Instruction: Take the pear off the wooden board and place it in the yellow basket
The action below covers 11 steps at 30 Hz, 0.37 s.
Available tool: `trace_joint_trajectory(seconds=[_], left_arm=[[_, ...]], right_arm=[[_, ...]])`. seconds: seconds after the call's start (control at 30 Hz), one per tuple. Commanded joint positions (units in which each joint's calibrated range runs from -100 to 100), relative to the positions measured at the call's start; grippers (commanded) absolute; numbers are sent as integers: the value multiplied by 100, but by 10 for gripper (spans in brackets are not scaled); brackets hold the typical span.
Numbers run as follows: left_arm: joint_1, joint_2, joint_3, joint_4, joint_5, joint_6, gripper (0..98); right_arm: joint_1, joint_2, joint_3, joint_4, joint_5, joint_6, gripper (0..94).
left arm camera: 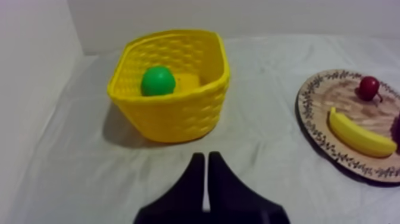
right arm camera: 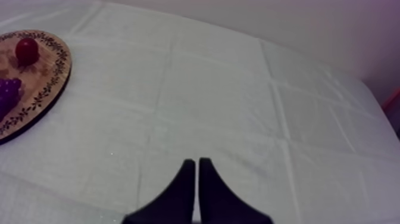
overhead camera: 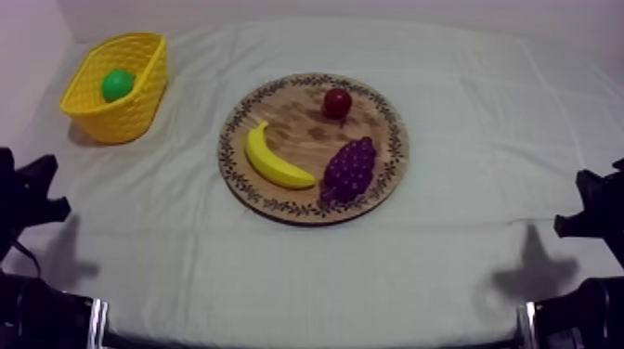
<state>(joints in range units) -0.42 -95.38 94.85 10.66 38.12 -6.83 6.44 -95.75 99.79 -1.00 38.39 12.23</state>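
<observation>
- You're looking at the pear point(left arm camera: 158, 80) sitting inside the yellow basket point(left arm camera: 178, 119), not on the wooden board point(overhead camera: 306, 121). The basket is standing well apart from the board, off its left edge and toward its far side.
- Nothing green is lying on the board, so I'm judging the placing step as done. You aren't facing a pick here.
- Left gripper point(left arm camera: 206, 156) is hanging off the board's near-left side, fingers pressed together into a narrow wedge and holding nothing.
- Right gripper point(right arm camera: 196, 161) is hanging off the board's near-right side, fingers likewise together and holding nothing.
- Key relation: from the left jaws the pear is lying ahead and a bit to the left, down behind the basket's near wall. With that wall standing between them, any reach you're planning would need to come in over the rim.
- Long axis: the pear is showing as a round green blob, so I can't tell where its stem end is pointing.
- Nearer arm: the left. The right one is sitting on the board's opposite side from the basket.
- You're counting 1 pear, 1 basket, 1 board, 1 banana point(overhead camera: 274, 160), 1 bunch of grapes point(overhead camera: 350, 169), 1 small red fruit point(overhead camera: 337, 102) and 2 grippers.
- On the board the banana is lying near-left with the grapes just beside it. The small red fruit is sitting at the far part, apart from both.
</observation>
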Motion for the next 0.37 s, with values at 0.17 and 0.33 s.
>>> trace_joint_trajectory(seconds=[0.17, 0.33], left_arm=[[-43, -417, 239, -291, 52, 237, 0], [-134, -440, 381, -986, -261, 841, 0]], right_arm=[[0, -1, -1, 0, 0, 5, 3], [0, -1, -1, 0, 0, 1, 3]])
